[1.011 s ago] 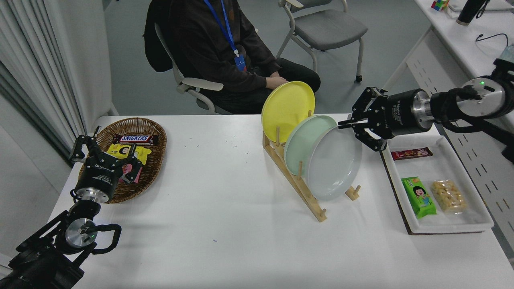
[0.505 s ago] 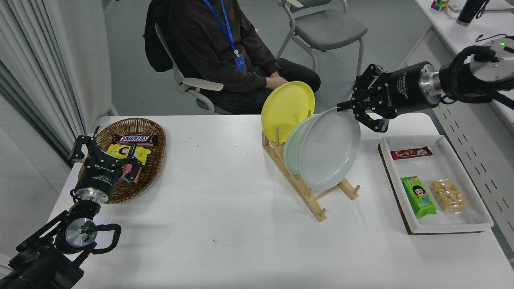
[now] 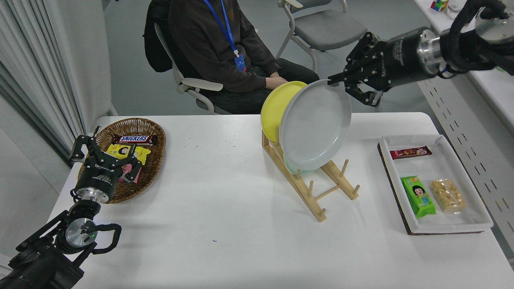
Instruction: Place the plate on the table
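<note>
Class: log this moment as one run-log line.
right gripper: shut on grey plate | plate: above wooden rack | left gripper: parked

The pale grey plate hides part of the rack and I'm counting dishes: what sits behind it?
Behind the round pale grey plate, a yellow plate shows at its left, and a sliver of a mint green plate peeks below. The rest of both is covered.
</note>
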`<state>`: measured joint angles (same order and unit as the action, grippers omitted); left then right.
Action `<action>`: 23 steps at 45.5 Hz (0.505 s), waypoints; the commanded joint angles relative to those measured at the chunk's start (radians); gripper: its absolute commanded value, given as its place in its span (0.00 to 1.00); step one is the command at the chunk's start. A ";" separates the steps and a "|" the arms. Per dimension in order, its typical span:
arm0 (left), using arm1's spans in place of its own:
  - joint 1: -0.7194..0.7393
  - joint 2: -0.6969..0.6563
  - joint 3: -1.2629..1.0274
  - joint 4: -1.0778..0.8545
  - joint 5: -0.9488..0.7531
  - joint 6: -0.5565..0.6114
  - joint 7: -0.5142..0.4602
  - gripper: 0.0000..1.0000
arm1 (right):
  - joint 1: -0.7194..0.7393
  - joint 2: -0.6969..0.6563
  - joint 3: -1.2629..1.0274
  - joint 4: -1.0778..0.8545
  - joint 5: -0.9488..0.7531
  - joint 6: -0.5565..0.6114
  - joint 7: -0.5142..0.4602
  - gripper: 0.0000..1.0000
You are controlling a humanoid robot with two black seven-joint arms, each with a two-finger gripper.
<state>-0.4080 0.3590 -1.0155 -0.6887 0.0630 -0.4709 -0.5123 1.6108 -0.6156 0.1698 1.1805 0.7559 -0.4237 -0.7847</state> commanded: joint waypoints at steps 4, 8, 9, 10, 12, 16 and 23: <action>0.000 0.000 0.000 0.000 0.000 0.000 0.000 0.98 | -0.002 0.106 0.013 -0.021 0.054 -0.177 -0.001 0.00; 0.000 0.000 0.000 0.000 0.000 0.000 0.000 0.98 | -0.015 0.171 0.016 -0.054 0.069 -0.217 -0.001 0.00; 0.000 0.000 0.000 0.000 0.000 0.000 0.000 0.98 | -0.025 0.187 0.016 -0.065 0.079 -0.219 -0.001 0.00; 0.000 0.000 0.000 0.000 0.000 0.000 0.000 0.98 | -0.032 0.203 0.017 -0.074 0.092 -0.221 -0.001 0.00; 0.000 0.000 0.000 0.000 0.000 0.000 0.000 0.98 | -0.048 0.227 0.017 -0.097 0.120 -0.228 0.008 0.00; 0.000 0.000 0.000 0.000 0.000 0.000 0.000 0.98 | -0.083 0.269 0.016 -0.142 0.168 -0.230 0.033 0.00; 0.000 0.000 0.000 0.000 0.000 0.000 0.000 0.98 | -0.158 0.346 0.040 -0.223 0.160 -0.228 0.048 0.00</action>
<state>-0.4080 0.3590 -1.0155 -0.6889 0.0628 -0.4709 -0.5124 1.5402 -0.3883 0.1864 1.0676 0.8800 -0.6243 -0.7599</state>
